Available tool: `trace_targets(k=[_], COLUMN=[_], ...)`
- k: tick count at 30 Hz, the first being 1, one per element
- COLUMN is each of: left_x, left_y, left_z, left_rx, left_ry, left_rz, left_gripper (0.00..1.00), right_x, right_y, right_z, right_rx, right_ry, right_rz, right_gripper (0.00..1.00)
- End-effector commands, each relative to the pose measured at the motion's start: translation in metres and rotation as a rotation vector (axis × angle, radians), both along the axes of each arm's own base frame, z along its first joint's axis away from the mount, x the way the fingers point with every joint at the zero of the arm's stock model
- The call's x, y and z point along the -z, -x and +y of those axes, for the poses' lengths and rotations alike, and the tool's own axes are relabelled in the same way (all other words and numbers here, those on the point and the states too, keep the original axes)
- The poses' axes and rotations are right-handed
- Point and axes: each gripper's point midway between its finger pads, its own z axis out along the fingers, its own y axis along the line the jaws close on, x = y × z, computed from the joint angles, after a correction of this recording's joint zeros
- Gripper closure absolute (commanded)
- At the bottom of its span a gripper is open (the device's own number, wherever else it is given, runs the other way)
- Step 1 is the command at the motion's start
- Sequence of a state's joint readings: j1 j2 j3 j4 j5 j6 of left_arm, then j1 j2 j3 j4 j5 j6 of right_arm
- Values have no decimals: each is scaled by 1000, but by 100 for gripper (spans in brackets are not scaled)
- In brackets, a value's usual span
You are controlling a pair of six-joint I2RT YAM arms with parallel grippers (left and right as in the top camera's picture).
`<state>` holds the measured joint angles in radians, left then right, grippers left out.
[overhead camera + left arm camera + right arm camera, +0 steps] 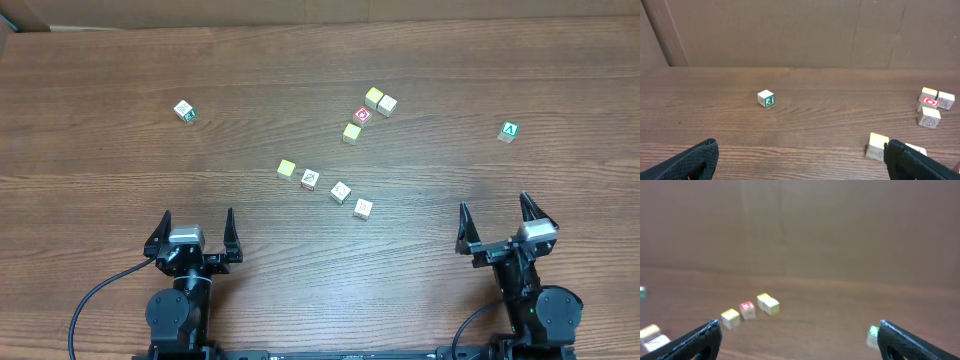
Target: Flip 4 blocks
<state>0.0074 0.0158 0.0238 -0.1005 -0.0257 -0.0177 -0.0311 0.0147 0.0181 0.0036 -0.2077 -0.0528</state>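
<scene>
Four pale wooden blocks lie in a slanting row mid-table: a yellow-faced block (287, 169), then a second block (310, 178), a third block (341, 191) and a fourth block (363, 208). My left gripper (197, 216) stands open near the front edge, left of and nearer than the row, holding nothing. In the left wrist view the yellow-faced block (877, 145) sits just beyond the gripper's (801, 145) right finger, which hides most of the block behind it. My right gripper (495, 205) is open and empty at the front right. Its wrist view shows two of the blocks (651, 332) at the far left, apart from the gripper (799, 325).
A cluster with a red-faced cube (363, 115) and yellow and tan neighbours (380, 101) lies behind the row. A green "A" cube (510, 131) sits at the right, beyond my right gripper. A green-edged cube (184, 110) lies at the back left. A cardboard wall stands behind the table.
</scene>
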Motion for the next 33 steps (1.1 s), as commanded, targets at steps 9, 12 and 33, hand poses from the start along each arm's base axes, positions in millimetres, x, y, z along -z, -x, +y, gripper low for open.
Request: trace_targets(k=[9,12,33], left_x=[2,-17,-67], left_y=[-13,-31,-86], left_z=[-14,-23,-98], left_rx=[90,141,341], left_ry=[-1,17,353], left_rz=[224,313,947], left_gripper=[0,0,0], right_x=[-20,-27,-32], right_y=[9,9,20], right_z=[27,35,136], right_rx=[-167,-216,-604], right_ry=[5,-1,-201], right_rz=[49,106,1200], right_gripper=[0,0,0])
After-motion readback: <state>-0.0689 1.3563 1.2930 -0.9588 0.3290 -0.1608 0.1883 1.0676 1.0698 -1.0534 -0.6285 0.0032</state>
